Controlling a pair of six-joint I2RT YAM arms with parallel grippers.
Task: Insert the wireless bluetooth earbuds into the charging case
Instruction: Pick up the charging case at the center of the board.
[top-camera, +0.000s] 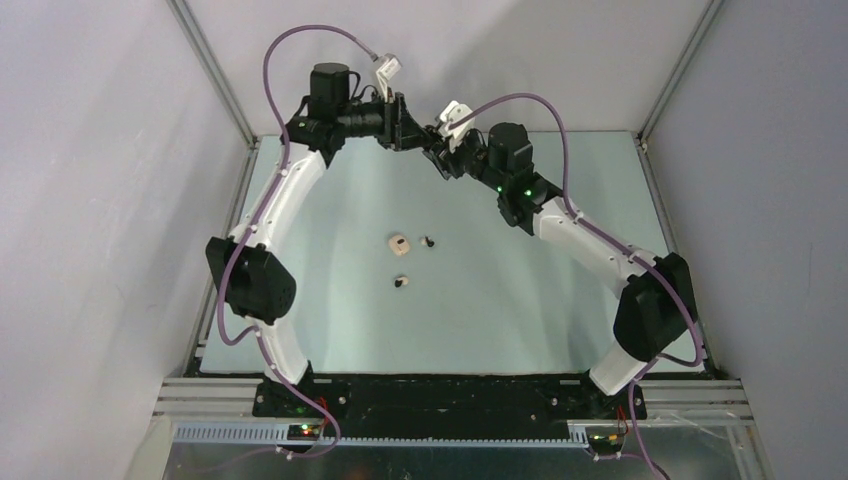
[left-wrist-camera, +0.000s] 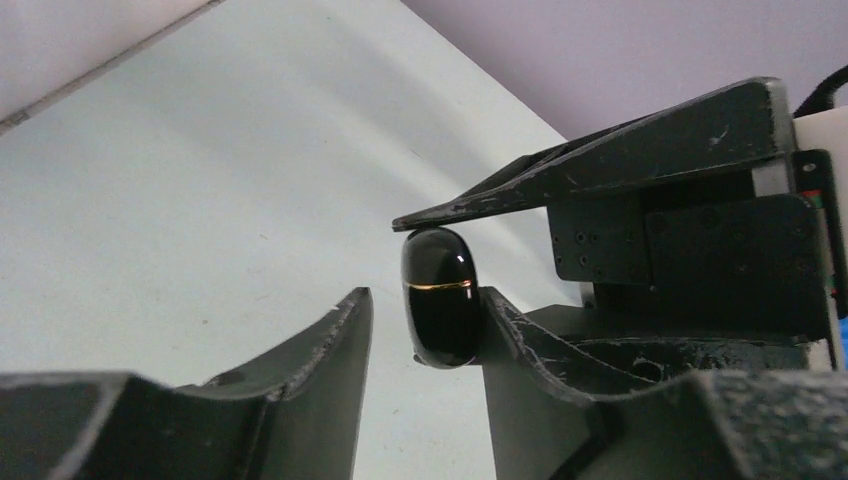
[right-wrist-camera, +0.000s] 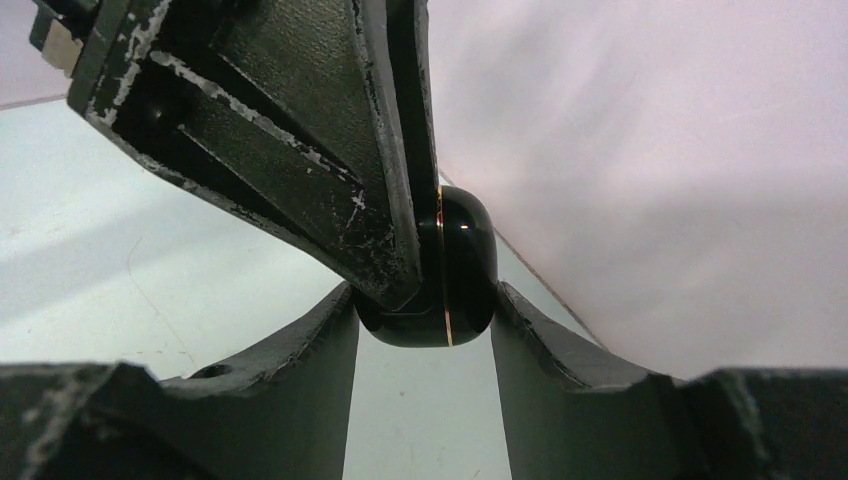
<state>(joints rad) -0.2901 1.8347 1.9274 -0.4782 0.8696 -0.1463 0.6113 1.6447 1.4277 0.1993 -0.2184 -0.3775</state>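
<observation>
Right gripper (right-wrist-camera: 424, 300): clamped on a glossy black capsule (right-wrist-camera: 458, 262) with a gold seam;
Left gripper (left-wrist-camera: 425, 300): fingers apart, one touching the capsule;
Table (top-camera: 530, 290): small beige block beside one earbud (top-camera: 428, 241); second earbud (top-camera: 400, 282) nearby.

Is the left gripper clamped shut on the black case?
No, the left gripper is open, with a gap between one finger and the black case.

In the top view, a small beige block lies left of the centre of the table (top-camera: 540, 300). One earbud (top-camera: 428, 241) is just right of it, the other earbud (top-camera: 400, 282) below it, apart. At upper centre, near the table's far edge, the left tool (top-camera: 410, 135) and right tool (top-camera: 437, 152) meet, a capsule (right-wrist-camera: 462, 270) between their fingers.
</observation>
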